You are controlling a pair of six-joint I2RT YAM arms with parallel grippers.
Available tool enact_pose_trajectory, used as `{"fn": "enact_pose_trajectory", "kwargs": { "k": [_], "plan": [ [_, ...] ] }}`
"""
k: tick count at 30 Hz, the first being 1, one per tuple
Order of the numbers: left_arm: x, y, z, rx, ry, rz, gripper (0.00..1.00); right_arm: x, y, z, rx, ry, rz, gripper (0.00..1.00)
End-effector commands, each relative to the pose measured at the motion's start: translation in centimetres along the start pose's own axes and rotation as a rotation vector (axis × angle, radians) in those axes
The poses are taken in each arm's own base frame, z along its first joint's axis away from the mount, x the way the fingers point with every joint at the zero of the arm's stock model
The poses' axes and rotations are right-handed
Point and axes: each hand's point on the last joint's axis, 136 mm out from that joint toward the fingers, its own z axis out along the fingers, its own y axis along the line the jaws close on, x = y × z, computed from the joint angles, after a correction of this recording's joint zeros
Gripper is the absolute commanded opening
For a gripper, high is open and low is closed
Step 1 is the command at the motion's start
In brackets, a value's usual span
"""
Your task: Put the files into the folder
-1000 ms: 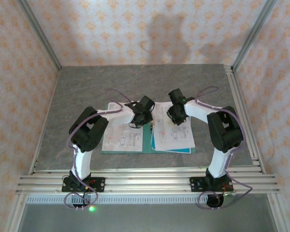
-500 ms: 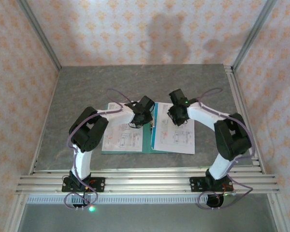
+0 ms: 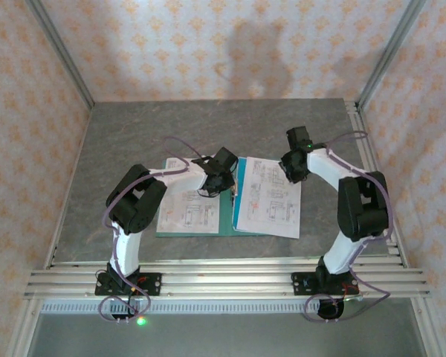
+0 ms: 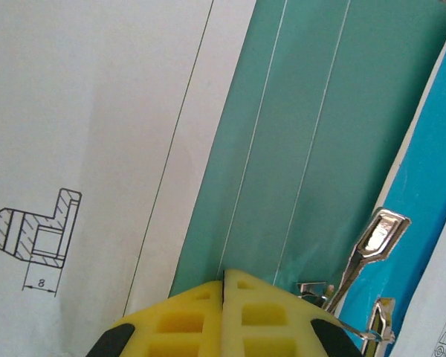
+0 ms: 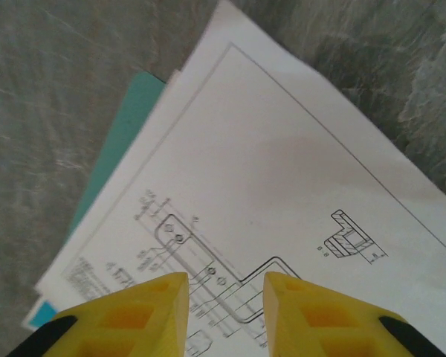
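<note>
The folder point(image 3: 227, 217) is seen lying open, files point(image 3: 267, 204) laid across both covers. At the spine, beside the clip point(image 4: 372, 245), the left gripper point(image 4: 224, 279) is held shut, empty. Farther out, the right gripper point(image 5: 224, 286) is parted over the right sheet, gripping nothing. Squaring the sheets is judged next.

Grey mottled tabletop point(image 3: 134, 141), orange-patterned walls point(image 3: 208, 44), aluminium rails point(image 3: 223, 279) along near edge.

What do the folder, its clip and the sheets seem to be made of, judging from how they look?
The folder looks like thin card, matte teal, with pressed crease lines running along the spine. Its clip seems to be metal: silvery and shiny, with bright reflections. The sheets look like plain white paper, matte and thin at the edges, printed with black line drawings.
</note>
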Motion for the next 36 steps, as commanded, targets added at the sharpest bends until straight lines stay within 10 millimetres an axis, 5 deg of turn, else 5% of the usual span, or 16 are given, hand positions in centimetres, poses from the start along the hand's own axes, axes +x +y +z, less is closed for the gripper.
{"fn": "enact_pose_trajectory", "kwargs": {
  "k": [1,7,15,27,36],
  "plan": [
    [1.3,3.3,0.7,-0.128,0.037,0.032,0.0,1.9,1.9,0.0,-0.002,0.017,-0.1,0.32],
    [1.3,3.4,0.7,-0.137,0.041,0.04,0.0,6.0,6.7,0.1,-0.04,0.019,-0.174,0.26],
    [1.3,3.8,1.0,-0.146,0.045,0.04,0.0,8.7,10.7,3.2,-0.045,0.072,-0.186,0.13],
    [1.1,4.3,1.0,-0.147,0.047,0.033,0.0,10.0,12.0,5.4,-0.034,0.108,-0.163,0.09],
    [1.3,4.7,1.2,-0.151,0.051,0.028,0.0,10.1,10.2,6.7,0.039,0.099,-0.142,0.06]
  ]
}}
